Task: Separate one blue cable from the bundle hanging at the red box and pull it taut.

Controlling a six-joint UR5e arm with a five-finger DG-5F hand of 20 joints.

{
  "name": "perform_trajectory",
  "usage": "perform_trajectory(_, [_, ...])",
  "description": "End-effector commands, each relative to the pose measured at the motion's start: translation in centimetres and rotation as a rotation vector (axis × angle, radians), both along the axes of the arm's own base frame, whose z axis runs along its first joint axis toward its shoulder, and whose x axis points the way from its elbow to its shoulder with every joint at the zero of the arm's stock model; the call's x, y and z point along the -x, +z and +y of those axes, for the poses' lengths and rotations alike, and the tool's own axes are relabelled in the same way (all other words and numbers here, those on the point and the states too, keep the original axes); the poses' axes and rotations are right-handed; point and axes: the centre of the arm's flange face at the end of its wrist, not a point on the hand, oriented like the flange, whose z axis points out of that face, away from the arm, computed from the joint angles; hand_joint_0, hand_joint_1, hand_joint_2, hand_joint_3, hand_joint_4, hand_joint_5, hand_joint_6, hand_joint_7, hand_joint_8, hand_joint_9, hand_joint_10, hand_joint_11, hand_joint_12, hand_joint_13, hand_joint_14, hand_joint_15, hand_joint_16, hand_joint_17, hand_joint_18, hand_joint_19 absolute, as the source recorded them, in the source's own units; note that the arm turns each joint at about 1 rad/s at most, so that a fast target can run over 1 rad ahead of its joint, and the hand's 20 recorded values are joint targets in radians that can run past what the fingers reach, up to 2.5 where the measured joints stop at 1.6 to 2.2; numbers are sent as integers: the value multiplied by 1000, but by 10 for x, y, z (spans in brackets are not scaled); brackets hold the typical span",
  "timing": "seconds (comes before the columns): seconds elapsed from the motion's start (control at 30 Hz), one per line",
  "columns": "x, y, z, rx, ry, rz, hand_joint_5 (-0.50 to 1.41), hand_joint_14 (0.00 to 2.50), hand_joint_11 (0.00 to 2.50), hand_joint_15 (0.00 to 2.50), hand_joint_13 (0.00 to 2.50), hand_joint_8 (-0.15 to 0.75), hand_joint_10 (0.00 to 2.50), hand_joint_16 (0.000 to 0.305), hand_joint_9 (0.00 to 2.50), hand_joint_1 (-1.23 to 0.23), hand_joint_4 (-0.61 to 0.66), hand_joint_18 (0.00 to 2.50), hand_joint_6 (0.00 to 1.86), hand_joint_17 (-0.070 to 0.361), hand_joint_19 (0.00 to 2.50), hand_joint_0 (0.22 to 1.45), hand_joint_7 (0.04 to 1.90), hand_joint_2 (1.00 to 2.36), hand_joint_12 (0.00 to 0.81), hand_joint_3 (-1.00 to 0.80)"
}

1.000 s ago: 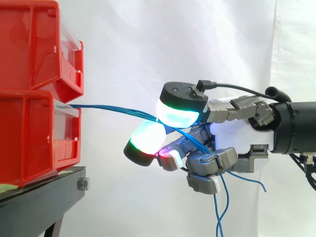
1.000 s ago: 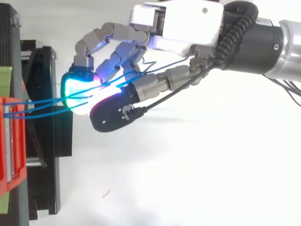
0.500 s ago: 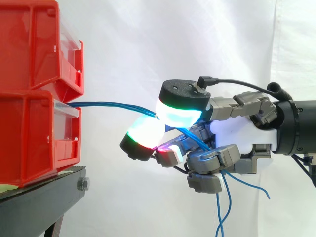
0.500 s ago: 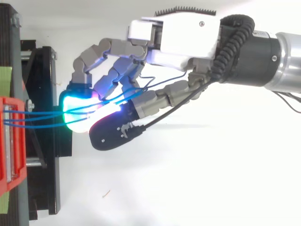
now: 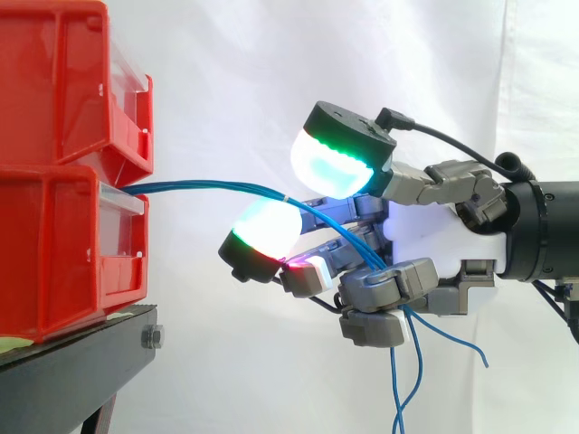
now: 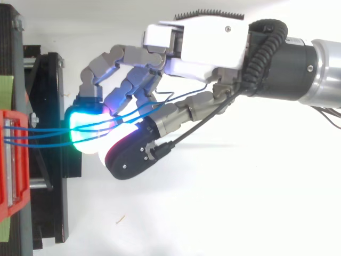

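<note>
- Robot hand: thumb pad lifted apart from the glowing fingertip below it, lower fingers curled around the blue cables.
- Cables stretch from the red box beyond the fingertips, through the hand, with loose ends hanging beneath.

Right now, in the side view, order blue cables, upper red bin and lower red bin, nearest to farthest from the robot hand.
1. blue cables: running through the robot hand, inside its curled fingers.
2. lower red bin: left, level with it.
3. upper red bin: left, higher.
</note>
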Motion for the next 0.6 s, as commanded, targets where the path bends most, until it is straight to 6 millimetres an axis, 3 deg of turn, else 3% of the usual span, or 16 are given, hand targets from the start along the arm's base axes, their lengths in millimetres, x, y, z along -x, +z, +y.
perform_trajectory(0.0, [0,0,-1,0,-6,-3,-188,945,1214,1632,1103,274,6,41,886,-629,132,1094,856,92,1193,614,996,1003,299,-445])
perform_trajectory(0.23, [0,0,-1,-5,-6,-4,-188,982,1222,1579,1107,295,4,46,898,-713,91,1114,875,103,1161,607,1031,1013,318,-221])
perform_trajectory(0.57, [0,0,-1,-5,-6,-4,-214,774,1315,1702,1108,271,4,44,884,-843,70,1077,905,99,1181,665,1030,1018,305,-191])
